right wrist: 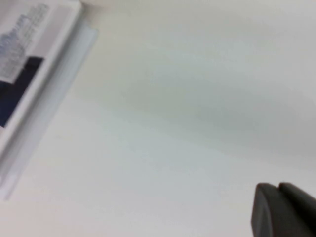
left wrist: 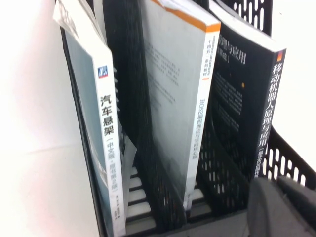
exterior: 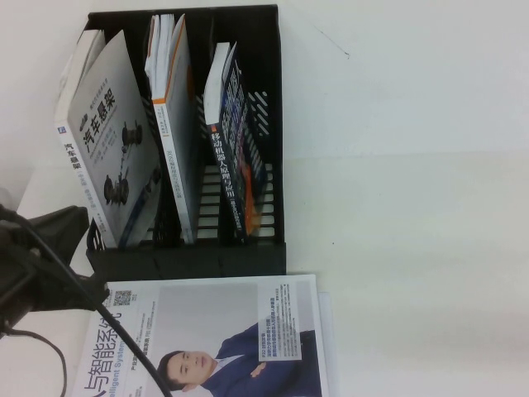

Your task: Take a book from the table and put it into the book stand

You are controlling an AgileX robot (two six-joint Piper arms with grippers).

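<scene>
While the book (exterior: 234,157) stands in the stand's (exterior: 269,99) right slot at 12 o'clock, my left hand (exterior: 41,256) hovers at 9, my right hand (right wrist: 284,210) over bare counter (exterior: 413,207); both hold nothing, the right one closed, but I cannot tell whether the left is open or closed.

Grey book (left wrist: 101,148) spine reads 汽车悬架; the book (left wrist: 269,116) spine reads 移动机器人原理与应用.

book (exterior: 233,157): dark navy, upright, leaning | in book stand (exterior: 269,107) rightmost slot | stand: black, on white table (exterior: 413,165)
</scene>
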